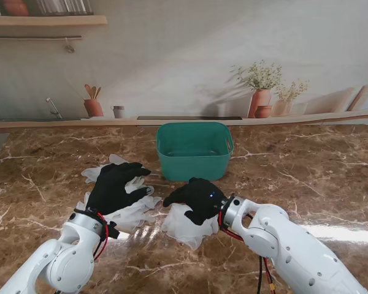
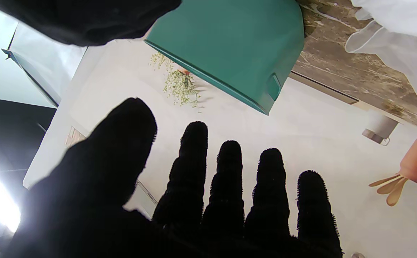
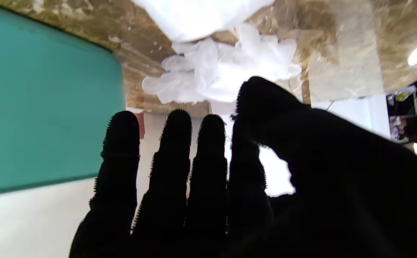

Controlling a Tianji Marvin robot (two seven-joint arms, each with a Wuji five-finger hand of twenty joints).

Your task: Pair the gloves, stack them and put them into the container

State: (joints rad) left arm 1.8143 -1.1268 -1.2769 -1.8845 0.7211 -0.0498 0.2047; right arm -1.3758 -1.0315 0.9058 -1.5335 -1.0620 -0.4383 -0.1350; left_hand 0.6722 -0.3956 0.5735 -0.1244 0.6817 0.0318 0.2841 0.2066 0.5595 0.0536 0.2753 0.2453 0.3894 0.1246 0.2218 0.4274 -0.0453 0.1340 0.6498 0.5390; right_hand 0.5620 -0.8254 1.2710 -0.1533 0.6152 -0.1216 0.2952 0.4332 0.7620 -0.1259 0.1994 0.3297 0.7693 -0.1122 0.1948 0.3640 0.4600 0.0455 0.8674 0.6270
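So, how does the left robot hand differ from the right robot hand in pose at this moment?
The left robot hand has its fingers spread, pointing away from me over the gloves on the left; the right robot hand points leftward with fingers close together. The left hand lies over a wider pile, the right hand over a single bunched glove. Both are black, palm down, holding nothing, nearer to me than the green container.

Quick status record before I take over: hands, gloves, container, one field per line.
left robot hand: open, fingers spread, over the left gloves
right robot hand: over the glove nearer the middle; grip unclear
container: green, upright, farther from me than both hands, no gloves visible inside
table: brown marble
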